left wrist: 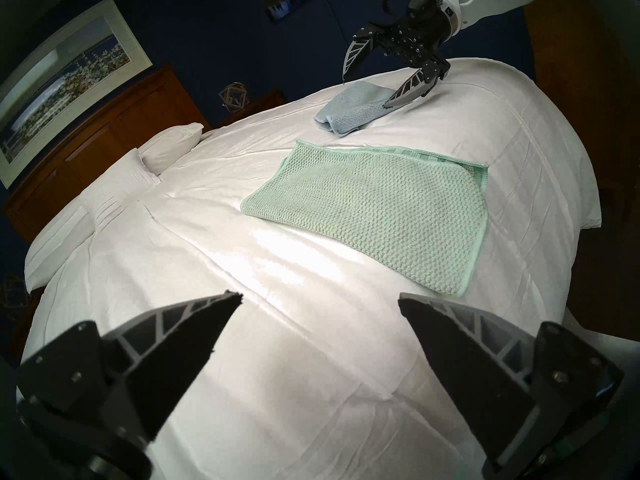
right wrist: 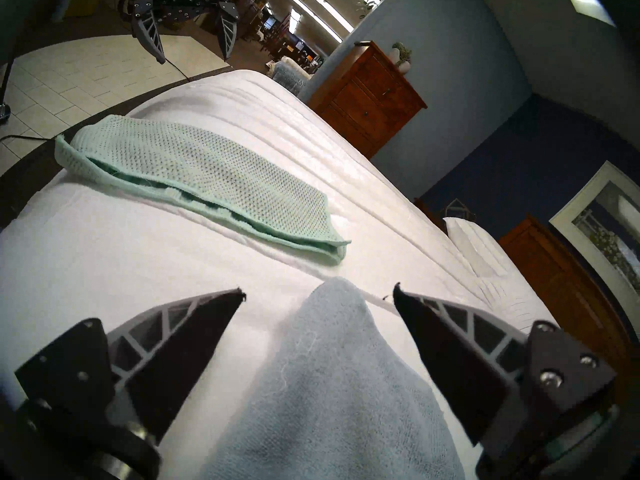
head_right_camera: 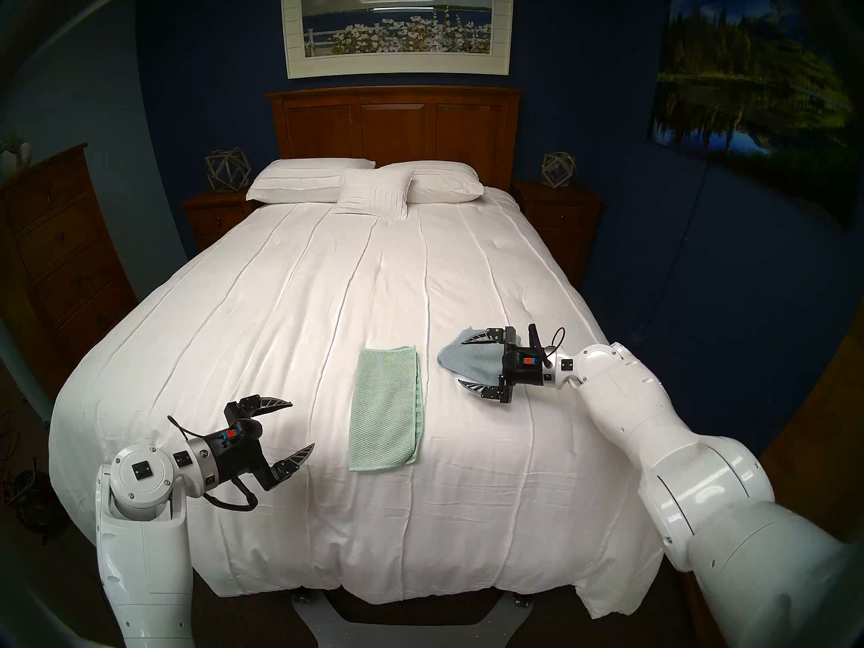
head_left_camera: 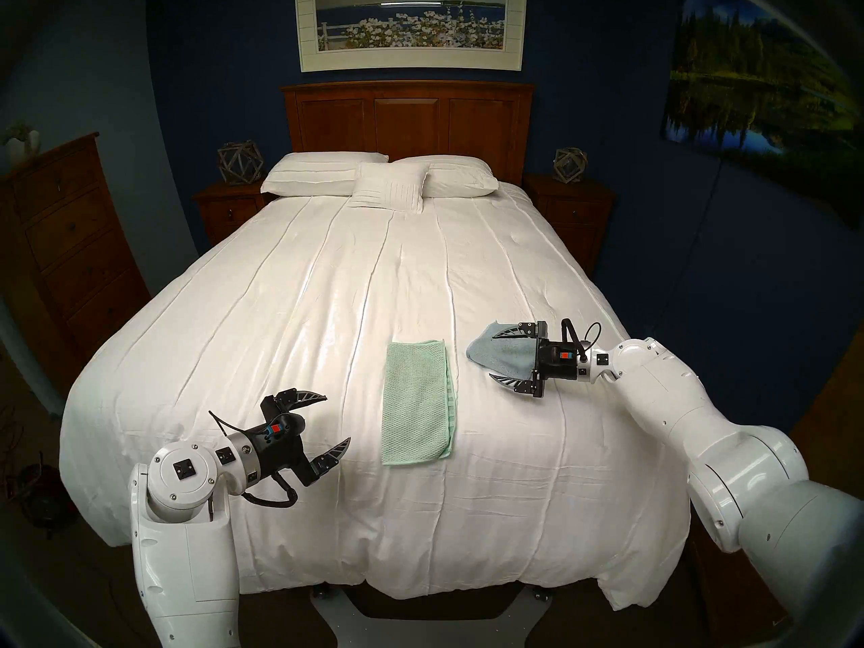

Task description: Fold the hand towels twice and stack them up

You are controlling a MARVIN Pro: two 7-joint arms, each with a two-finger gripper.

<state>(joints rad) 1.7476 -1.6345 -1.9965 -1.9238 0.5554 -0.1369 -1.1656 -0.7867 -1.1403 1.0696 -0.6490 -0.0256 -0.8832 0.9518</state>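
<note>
I'm looking down the bed (head_left_camera: 327, 305) from its foot, and nearest to me my left gripper (head_left_camera: 329, 418) is hovering over bare white bedspread with its jaws spread wide and nothing between them. Just beyond it, toward the middle of the bed, the mint green towel (head_left_camera: 416, 399) is lying flat, already folded into a long rectangle whose long axis is running away from me toward the pillows (head_left_camera: 374, 179); its waffle weave looks smooth, and the lower layer's edge is peeking out along the right side. It is lying to the right of the left jaws, apart from them. Farther out and to the right, my right gripper (head_left_camera: 493, 352) is reaching in over the light blue towel (head_left_camera: 495, 352), a small plush bundle that looks crumpled rather than squarely folded. Its jaws are standing fully apart, one finger on either side of the cloth, holding nothing. I'm judging the right arm the nearer one for the blue towel, with the cloth sitting directly between and ahead of its jaws.
</note>
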